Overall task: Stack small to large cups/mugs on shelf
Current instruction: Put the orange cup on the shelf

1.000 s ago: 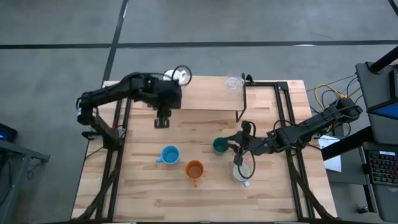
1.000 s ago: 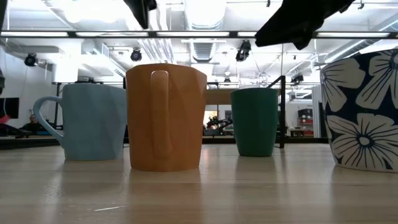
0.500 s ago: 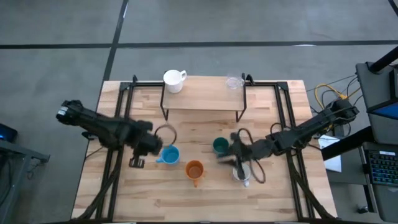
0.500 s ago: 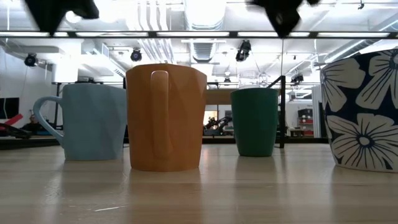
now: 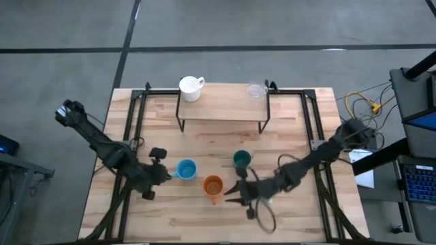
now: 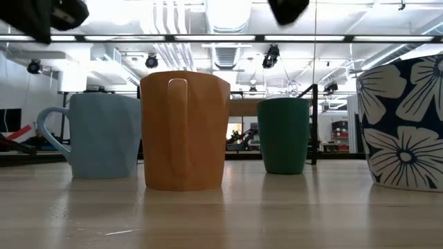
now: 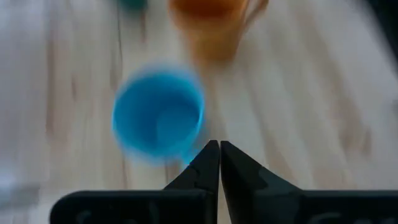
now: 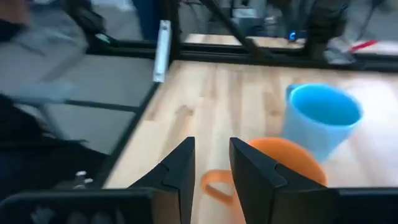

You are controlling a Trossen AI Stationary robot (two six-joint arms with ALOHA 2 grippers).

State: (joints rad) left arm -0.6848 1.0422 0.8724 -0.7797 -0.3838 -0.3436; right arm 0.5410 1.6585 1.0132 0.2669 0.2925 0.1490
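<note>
On the table stand a light blue mug (image 5: 186,169), an orange mug (image 5: 213,185), a dark teal cup (image 5: 241,159) and a flower-patterned mug (image 6: 408,124). The wooden shelf (image 5: 221,109) at the far side carries a white mug (image 5: 191,87) and a tiny clear glass (image 5: 257,89). My left gripper (image 7: 219,149) is shut, just left of the blue mug (image 7: 158,118) and raised above the table. My right gripper (image 8: 211,155) is open, raised just right of the orange mug (image 8: 280,168), pointing toward the table's left. In the high view the right arm covers the patterned mug.
Black frame rails (image 5: 136,129) run along both sides of the table. The shelf stands on thin black legs (image 5: 180,124). Bare wood lies between the shelf and the mugs, and along the near edge (image 5: 204,228).
My left gripper has swung from beside the shelf toward the table's near left and come down to the left of the blue mug. My right gripper has gone from beside the teal cup toward the near edge and left, ending by the orange mug. No mug has moved.
</note>
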